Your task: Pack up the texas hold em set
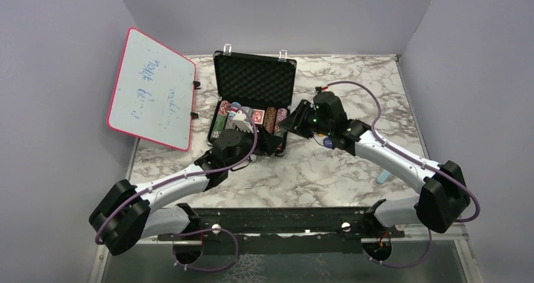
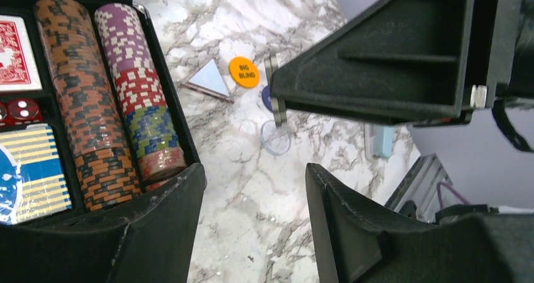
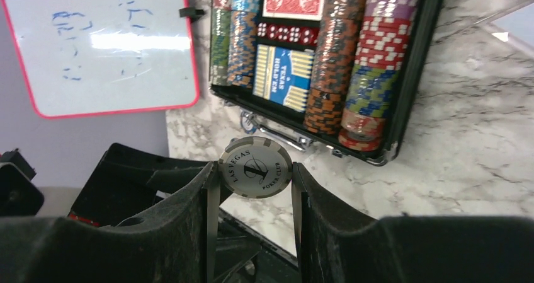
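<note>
Noted at far left of the overhead view a pink-framed whiteboard point(image 1: 151, 87), no part of the set. Found the left gripper point(image 2: 252, 188) with jaws spread and empty, hovering at the lower right corner of the briefcase point(image 1: 255, 81), open with lid upright at upper centre of the desk point(image 1: 327, 182). Counted as packed inside: chip rows point(image 2: 94, 106), red deck point(image 2: 16, 53), dice point(image 2: 19, 109), blue deck point(image 2: 28, 169). Found the right gripper point(image 3: 254, 179) with jaws pinching a white chip point(image 3: 255, 167) on edge, just right of the briefcase, not yet stowed. Logged as loose on the desk further right: orange button point(image 2: 244, 72), clear disc point(image 2: 276, 138), blue button point(image 1: 328, 142). Judged mostly complete; outstanding: held chip, loose pieces, lid closure, latches point(image 1: 227, 47).
</note>
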`<state>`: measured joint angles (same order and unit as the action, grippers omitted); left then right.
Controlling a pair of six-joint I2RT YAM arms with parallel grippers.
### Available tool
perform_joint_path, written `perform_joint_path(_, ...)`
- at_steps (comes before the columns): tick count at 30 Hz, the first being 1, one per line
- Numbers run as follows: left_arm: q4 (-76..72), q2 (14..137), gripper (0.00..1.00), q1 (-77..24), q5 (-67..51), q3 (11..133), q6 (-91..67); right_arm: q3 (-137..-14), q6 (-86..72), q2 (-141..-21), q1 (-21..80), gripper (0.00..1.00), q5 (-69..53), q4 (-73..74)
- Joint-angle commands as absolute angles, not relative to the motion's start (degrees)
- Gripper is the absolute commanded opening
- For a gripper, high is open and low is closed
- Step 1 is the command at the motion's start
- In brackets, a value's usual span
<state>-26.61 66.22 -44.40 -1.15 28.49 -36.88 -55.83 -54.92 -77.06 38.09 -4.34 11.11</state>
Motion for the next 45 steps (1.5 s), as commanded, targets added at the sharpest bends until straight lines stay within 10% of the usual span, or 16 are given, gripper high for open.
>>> perform_joint_path(1,-32.46,66.09,0.63,-45.00,3.09,28.36,-40.79,-55.88,-59.23,-76.64,38.12,0.38,-11.77,6.93)
perform_joint_path(10,-34.05,66.18,0.46,-45.09,6.33,27.69,-44.56,-54.07,-61.71,-78.51,38.05,0.38,-15.67,3.79)
perform_joint_path(21,-34.36,66.55,0.00,-45.07,7.67,27.69,-44.12,-53.44,-61.52,-80.44,38.06,0.37,-18.46,2.73)
perform_joint_path(31,-13.75,65.40,0.00,-42.85,15.08,31.38,-45.60,-57.24,-54.60,-78.80,36.30,0.86,-7.34,11.00)
perform_joint_path(45,35.38,60.34,0.00,-28.53,31.75,42.27,-74.78,-50.13,-54.33,-72.94,35.77,0.87,0.83,12.82)
